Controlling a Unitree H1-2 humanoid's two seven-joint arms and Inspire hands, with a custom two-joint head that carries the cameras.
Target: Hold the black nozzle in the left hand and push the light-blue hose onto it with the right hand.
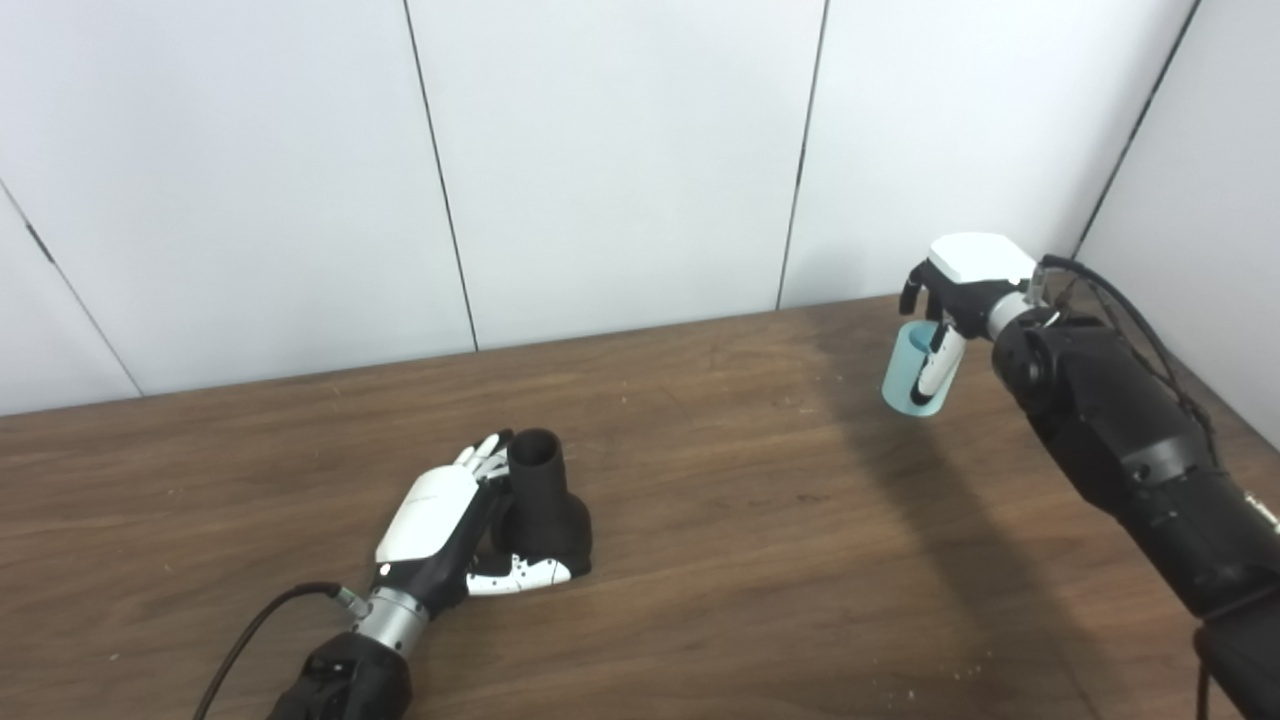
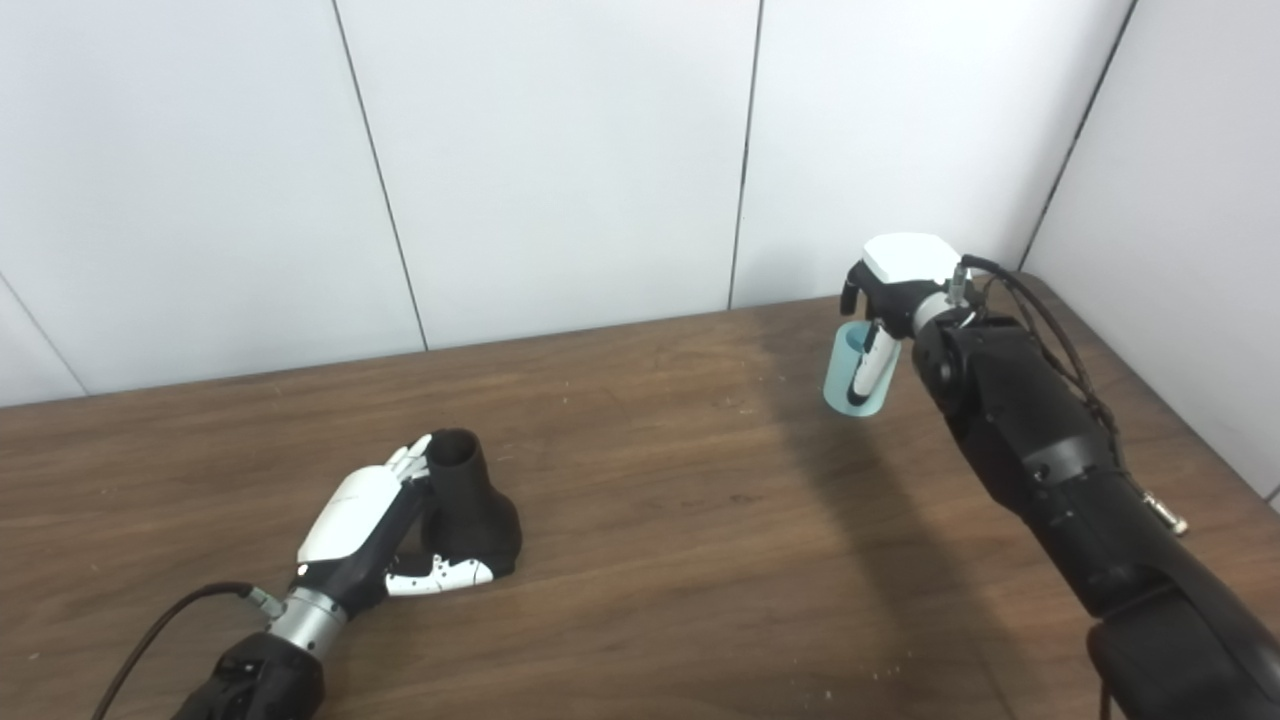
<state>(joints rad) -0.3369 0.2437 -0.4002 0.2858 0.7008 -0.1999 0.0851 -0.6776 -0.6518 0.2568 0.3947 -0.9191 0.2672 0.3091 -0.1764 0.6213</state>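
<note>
The black nozzle (image 1: 543, 505) stands upright on the wooden table (image 1: 760, 520), narrow open mouth up, wide base down. My left hand (image 1: 452, 530) is wrapped around it from the left, fingers behind the neck and thumb across the front of the base. At the far right my right hand (image 1: 962, 290) is closing around the short light-blue hose (image 1: 915, 368), which stands upright on the table. The hose is well apart from the nozzle.
White wall panels (image 1: 620, 160) stand behind the table's far edge and along the right side. The right arm (image 1: 1130, 450) casts a dark shadow across the table's right half. A black cable (image 1: 250, 630) trails from the left wrist.
</note>
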